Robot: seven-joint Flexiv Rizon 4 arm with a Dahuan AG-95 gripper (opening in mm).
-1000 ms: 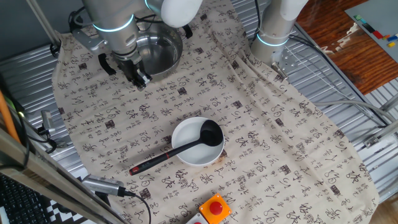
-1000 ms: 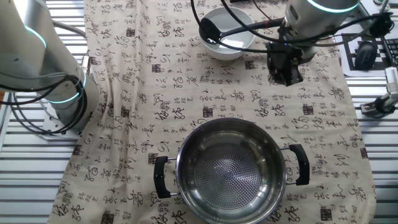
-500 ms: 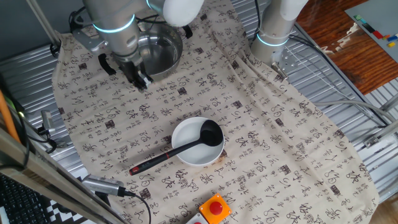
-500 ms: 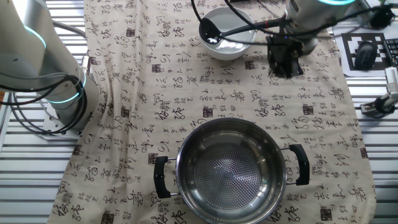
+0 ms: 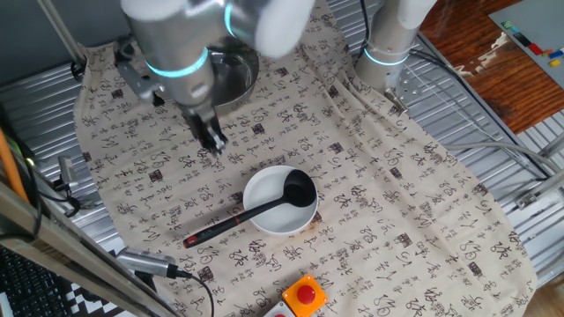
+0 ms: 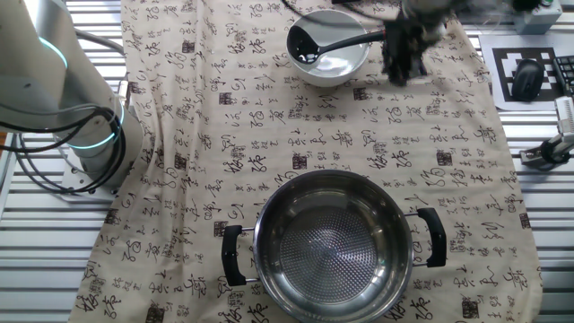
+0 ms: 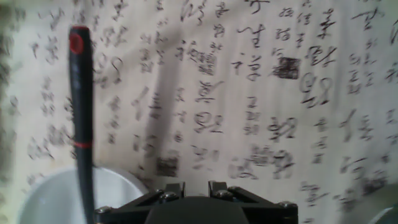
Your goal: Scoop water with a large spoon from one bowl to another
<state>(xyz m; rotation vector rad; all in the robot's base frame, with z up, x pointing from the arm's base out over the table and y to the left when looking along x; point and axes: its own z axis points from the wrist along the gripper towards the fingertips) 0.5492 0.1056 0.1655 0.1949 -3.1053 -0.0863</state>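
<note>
The black plastic ladle (image 5: 264,205) rests cup-down in the glossy white bowl (image 5: 275,231), its thin, stiff, light, red-tipped handle jutting over the rim, the likely hold, while the empty gripper (image 5: 214,141), opening unclear through blur, hovers nearby.

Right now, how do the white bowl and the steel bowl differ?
The white bowl is plain, glossy and without handles; the steel bowl is shiny metal with two black side handles. The white bowl looks smaller than the steel bowl. The ladle rests in the white bowl; the steel bowl holds no utensil. Both are round and sit upright on the printed cloth.
</note>
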